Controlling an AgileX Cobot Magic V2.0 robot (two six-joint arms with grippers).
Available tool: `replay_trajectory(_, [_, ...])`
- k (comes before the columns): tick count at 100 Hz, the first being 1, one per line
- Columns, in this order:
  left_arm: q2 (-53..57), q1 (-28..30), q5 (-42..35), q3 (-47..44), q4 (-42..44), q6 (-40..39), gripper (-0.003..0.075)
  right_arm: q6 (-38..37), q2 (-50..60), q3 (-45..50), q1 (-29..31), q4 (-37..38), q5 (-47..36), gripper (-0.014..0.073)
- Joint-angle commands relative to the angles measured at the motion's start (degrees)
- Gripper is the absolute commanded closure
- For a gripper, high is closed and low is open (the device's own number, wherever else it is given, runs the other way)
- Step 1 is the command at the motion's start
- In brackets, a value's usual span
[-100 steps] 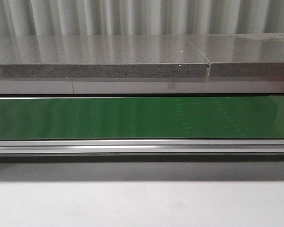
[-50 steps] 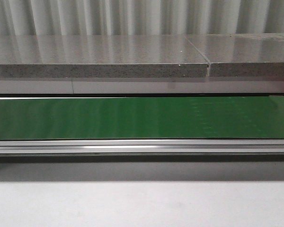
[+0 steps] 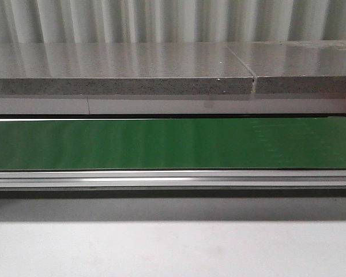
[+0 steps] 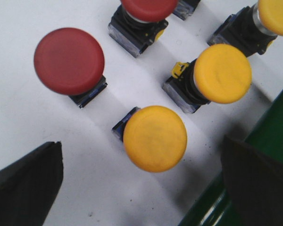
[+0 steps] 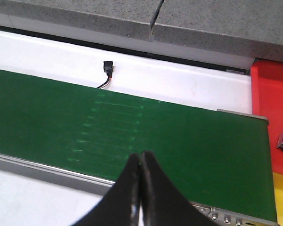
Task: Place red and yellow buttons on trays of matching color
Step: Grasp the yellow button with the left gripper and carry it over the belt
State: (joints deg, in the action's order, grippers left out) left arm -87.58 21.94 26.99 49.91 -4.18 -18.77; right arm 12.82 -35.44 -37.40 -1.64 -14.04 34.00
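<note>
Your left gripper [image 4: 141, 188] hangs over a cluster of buttons on the white bench [image 4: 19, 117], its fingers [image 4: 26, 176] spread wide and holding nothing. Between them sits a yellow button [image 4: 154, 138]; a second yellow button [image 4: 222, 73] lies just beside it, and a red button [image 4: 69, 60] stands a little apart. More buttons are cut off at the frame edge. Your right gripper [image 5: 141, 162] hovers above the green conveyor belt [image 5: 179, 141], fingers pressed together with nothing between them. You can see part of a red tray [image 5: 272, 89] at the belt's right end.
</note>
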Motion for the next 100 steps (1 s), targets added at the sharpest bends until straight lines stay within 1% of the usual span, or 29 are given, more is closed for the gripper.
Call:
replay_trajectory(1, [0.03,0.2,-2.7,2.94,-0.58,-0.3,0.0071,0.47,0.04,-1.6,-0.01,-0.65,-3.63,0.0661])
replay_trajectory(35, [-6.32,0.2,-2.29,5.49,-0.58,-0.3,0.0072,0.47,0.04,-1.6,-0.01,-0.65,-3.63,0.0661])
replay_trajectory(42, [-6.7,0.2,-2.29,5.49,-0.58,-0.3,0.0088,0.47,0.04,-1.6,-0.01,-0.65,-3.63,0.0661])
replay_trajectory(46, [-6.64,0.2,-2.41,5.49,-0.58,-0.3,0.0111,0.47,0.04,-1.6,-0.01,-0.65,-3.63,0.0661])
replay_trajectory(56, [-6.64,0.2,-2.88,5.49,-0.58,-0.04,0.0208,0.47,0.04,-1.6,-0.01,-0.65,-3.63,0.0661])
replay_trajectory(82, [-5.6,0.2,-2.28,5.49,-0.58,1.8,0.0572,0.47,0.04,-1.6,-0.01,-0.65,-3.63,0.0661])
replay_trajectory(89, [-4.52,0.2,-2.04,5.49,-0.58,1.8,0.0652,0.47,0.04,-1.6,-0.01,-0.65,-3.63,0.0661])
replay_trajectory(96, [-2.96,0.2,-1.63,5.49,-0.58,1.8,0.0717,0.47,0.04,-1.6,-0.01,-0.65,-3.63,0.0661])
replay_trajectory(100, [-2.02,0.2,-1.24,5.49,-0.58,1.84,0.0741,0.47,0.04,-1.6,-0.01,-0.65,-3.63,0.0661])
